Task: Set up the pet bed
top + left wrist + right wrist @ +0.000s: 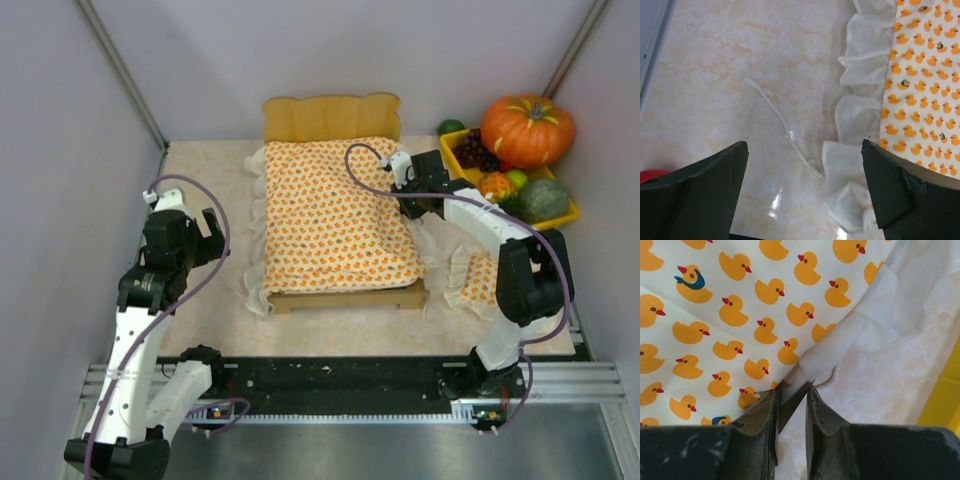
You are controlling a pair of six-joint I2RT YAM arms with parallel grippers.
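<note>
Orange-printed fabric is pinched at its right hem as the pet bed is dressed.
The bed is stood in the middle of the desk, headboard to the far wall, under the bedspread. The right fingers are pressed together on the hem, probably so it can be tugged straight. The left fingers are held spread over bare desk beside the left ruffle, gripping nothing. The pillow is seen right of the frame.
</note>
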